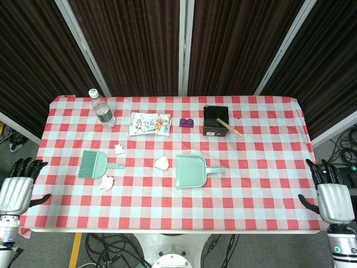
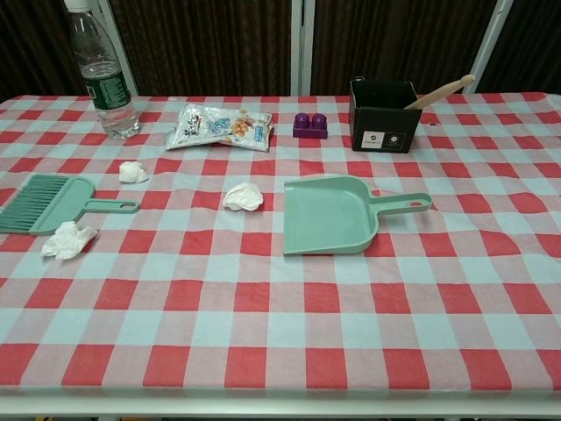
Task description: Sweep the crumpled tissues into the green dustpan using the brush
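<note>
The green dustpan (image 1: 190,170) lies flat near the middle of the counter (image 1: 268,206), which is covered in a red-and-white checked cloth. Its long axis runs roughly side to side, the handle pointing toward the robot's right and the wide mouth facing left. One crumpled tissue (image 1: 162,162) sits just beside the dustpan on its left. Further left of the dustpan lies the brush (image 1: 95,164), also lengthwise across the counter, bristles to the left and handle pointing back toward the dustpan. A second tissue (image 1: 119,148) lies just behind the brush handle and a third tissue (image 1: 107,182) just in front of it.

Behind the dustpan, along the far side, stand a water bottle (image 1: 102,109), a snack packet (image 1: 149,123), a purple block (image 1: 186,121) and a dark box (image 1: 215,120) with a wooden stick (image 1: 229,127) leaning out.

In front of the dustpan the cloth is open right to the near edge.

The left hand (image 1: 17,190) hangs off the left edge, fingers spread, holding nothing. The right hand (image 1: 332,195) hangs off the right edge likewise, fingers apart and empty.
</note>
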Available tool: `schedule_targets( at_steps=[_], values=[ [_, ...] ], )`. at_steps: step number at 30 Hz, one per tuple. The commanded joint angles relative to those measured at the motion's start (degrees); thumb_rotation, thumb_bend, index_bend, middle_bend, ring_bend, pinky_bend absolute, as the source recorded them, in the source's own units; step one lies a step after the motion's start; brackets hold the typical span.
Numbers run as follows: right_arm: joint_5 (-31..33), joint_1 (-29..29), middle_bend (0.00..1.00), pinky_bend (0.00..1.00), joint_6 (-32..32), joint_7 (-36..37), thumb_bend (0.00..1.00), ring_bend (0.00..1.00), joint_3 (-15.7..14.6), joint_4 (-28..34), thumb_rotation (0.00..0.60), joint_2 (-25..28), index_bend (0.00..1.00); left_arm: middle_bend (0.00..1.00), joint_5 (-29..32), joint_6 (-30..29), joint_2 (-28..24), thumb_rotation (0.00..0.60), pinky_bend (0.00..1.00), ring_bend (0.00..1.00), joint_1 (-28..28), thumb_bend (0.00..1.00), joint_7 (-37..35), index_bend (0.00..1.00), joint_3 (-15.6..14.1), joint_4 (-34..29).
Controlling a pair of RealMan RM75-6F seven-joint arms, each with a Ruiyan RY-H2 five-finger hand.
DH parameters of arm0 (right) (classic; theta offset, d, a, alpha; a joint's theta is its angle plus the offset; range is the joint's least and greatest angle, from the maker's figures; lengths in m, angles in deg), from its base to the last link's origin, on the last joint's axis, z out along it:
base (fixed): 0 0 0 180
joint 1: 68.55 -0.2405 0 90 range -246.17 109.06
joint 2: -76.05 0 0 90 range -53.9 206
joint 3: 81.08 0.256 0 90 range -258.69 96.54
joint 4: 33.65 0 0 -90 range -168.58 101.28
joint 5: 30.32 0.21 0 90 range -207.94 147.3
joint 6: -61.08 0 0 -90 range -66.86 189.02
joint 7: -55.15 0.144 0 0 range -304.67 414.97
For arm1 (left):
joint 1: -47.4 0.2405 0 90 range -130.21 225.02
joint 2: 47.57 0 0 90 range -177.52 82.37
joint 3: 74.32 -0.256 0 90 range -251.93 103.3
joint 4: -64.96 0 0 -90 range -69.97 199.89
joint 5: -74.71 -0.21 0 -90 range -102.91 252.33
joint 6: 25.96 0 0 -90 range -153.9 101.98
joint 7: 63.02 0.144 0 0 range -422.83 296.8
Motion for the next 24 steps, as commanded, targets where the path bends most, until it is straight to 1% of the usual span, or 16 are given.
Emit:
schedule_targets(
  at_steps=[1, 9, 13, 16, 17, 19, 21, 24],
  values=[
    [0.0, -0.2, 0.18, 0.09, 0.2, -0.1, 0.1, 0.01, 0.0, 0.1, 0.6, 0.0, 0.07, 0.15, 0.2, 0.0, 0.3, 0.6, 0.09, 0.08, 0.1, 0.06, 0.1, 0.18, 0.0, 0.2],
    [-0.5, -0.2, 0.18, 0.09, -0.3, 0.6, 0.1, 0.01, 0.1, 0.2, 0.6, 0.3, 0.07, 0.15, 0.5, -0.3, 0.6, 0.6, 0.09, 0.08, 0.0, 0.06, 0.1, 0.18, 0.4, 0.0],
    [-0.8, -0.2, 0.18, 0.09, -1.1, 1.1, 0.1, 0.01, 0.6, 0.7, 0.6, 1.3, 0.07, 0.15, -0.4, 0.4, 0.5, 0.6, 0.09, 0.08, -2.0, 0.06, -1.8, 0.2, 2.1, 0.2],
    [-1.0, -0.5, 0.18, 0.09, -1.0, 0.8, 0.1, 0.01, 0.9, 1.3, 0.6, 2.2, 0.07, 0.15, -0.7, 3.2, 0.4, 0.6, 0.14, 0.08, -5.2, 0.06, -3.8, 0.22, 4.0, 0.9],
    [-1.1, -0.6, 0.18, 0.09, -0.8, 0.8, 0.1, 0.01, 0.9, 1.5, 0.6, 2.5, 0.07, 0.17, -0.6, 4.2, 0.5, 0.6, 0.18, 0.1, -6.4, 0.06, -4.2, 0.24, 4.6, 1.2],
    [-1.2, -1.0, 0.18, 0.09, -0.3, 0.9, 0.1, 0.01, 1.0, 2.0, 0.6, 3.1, 0.07, 0.23, -0.2, 7.2, 1.3, 0.6, 0.3, 0.17, -9.3, 0.07, -5.0, 0.28, 6.0, 2.4],
    [-1.3, -1.1, 0.18, 0.09, -0.2, 0.9, 0.1, 0.01, 1.1, 2.3, 0.6, 3.6, 0.07, 0.29, 0.1, 10.5, 2.0, 0.6, 0.48, 0.25, -12.0, 0.09, -5.0, 0.33, 6.8, 3.2],
    [-1.3, -1.3, 0.18, 0.09, -0.2, 0.9, 0.1, 0.01, 1.2, 2.6, 0.6, 3.8, 0.07, 0.34, 0.9, 16.0, 4.0, 0.6, 0.69, 0.39, -16.3, 0.11, -3.4, 0.36, 7.6, 5.1]
  ],
)
